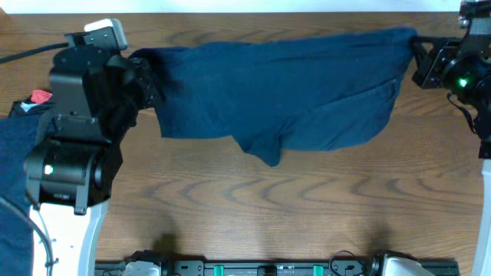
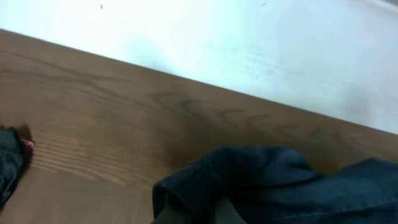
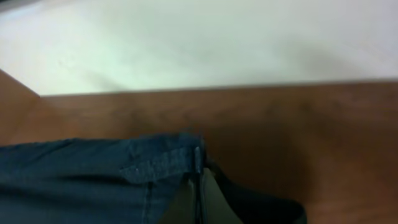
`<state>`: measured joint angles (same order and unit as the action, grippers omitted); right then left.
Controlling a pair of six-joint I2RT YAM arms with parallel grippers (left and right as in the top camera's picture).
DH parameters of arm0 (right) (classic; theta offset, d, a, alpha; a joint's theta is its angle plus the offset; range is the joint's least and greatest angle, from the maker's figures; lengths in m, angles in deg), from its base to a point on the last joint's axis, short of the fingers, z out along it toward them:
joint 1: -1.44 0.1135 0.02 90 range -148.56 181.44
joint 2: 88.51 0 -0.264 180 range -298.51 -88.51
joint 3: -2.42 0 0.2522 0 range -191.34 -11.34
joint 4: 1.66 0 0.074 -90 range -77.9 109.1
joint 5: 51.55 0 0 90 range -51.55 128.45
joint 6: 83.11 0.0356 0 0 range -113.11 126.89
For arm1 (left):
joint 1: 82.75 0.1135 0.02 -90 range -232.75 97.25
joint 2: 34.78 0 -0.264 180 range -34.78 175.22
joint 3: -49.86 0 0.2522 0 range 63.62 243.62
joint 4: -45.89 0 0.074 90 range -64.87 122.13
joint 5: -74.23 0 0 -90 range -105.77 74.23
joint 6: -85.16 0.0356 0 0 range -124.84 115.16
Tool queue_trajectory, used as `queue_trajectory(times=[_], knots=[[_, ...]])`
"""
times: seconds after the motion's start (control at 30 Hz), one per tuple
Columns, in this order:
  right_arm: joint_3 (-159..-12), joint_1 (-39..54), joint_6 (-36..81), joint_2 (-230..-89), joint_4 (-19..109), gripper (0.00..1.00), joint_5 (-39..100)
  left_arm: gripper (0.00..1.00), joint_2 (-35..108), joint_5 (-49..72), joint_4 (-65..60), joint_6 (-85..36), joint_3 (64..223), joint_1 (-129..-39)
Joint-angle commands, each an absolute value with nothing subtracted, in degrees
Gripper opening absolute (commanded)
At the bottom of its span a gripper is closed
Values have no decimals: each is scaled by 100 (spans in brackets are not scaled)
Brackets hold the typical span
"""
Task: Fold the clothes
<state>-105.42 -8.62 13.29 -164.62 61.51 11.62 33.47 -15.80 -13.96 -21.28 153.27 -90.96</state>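
Overhead, the left gripper point(image 1: 146, 80) is clenched on the left end of a navy garment point(image 1: 291, 88), its jaws buried in bunched dark cloth; the right gripper point(image 1: 418, 55) is likewise pinched tight on the garment's far right corner, and the right wrist view shows its fingers point(image 3: 217, 208) pressed together with a stitched hem caught between them; the left wrist view shows a rumpled fold of the same blue fabric gathered right at that gripper's tips; between the two grips the garment is drawn out wide across the far half of the table point(image 1: 253, 199), its upper edge fairly taut from one gripper to the other and its lower edge sagging to a loose point near the middle; whether the cloth is lifted clear of the wood or resting on it I cannot tell; off to the left, beside the left arm and well apart from the stretched piece, lies a second navy heap point(image 1: 15, 176) at the table's edge, with a red piece point(image 1: 40, 97) peeking out at its top; beyond the table's far edge runs a pale white surface point(image 2: 249, 37).
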Motion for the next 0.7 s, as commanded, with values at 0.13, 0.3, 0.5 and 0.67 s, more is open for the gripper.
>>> queue_trajectory(times=[0.13, 0.3, 0.5, 0.67], knots=[[-10573, -1024, 1106, -16991, 6245, 1, 1722, 6, 3677, -2244, -1269, -2047, 15440, -8952], [-10756, -1015, 1086, -16827, 6228, 1, 1757, 6, 3618, -2244, -1284, -1927, 15884, -9006], [-11069, -1015, 1053, -16399, 6450, 1, 1776, 6, 3425, -2247, -1881, -1744, 16881, -9332], [-11259, -1011, 937, -15901, 6673, 1, 1947, 6, 3119, -2249, -2331, -1606, 17438, -9666]])
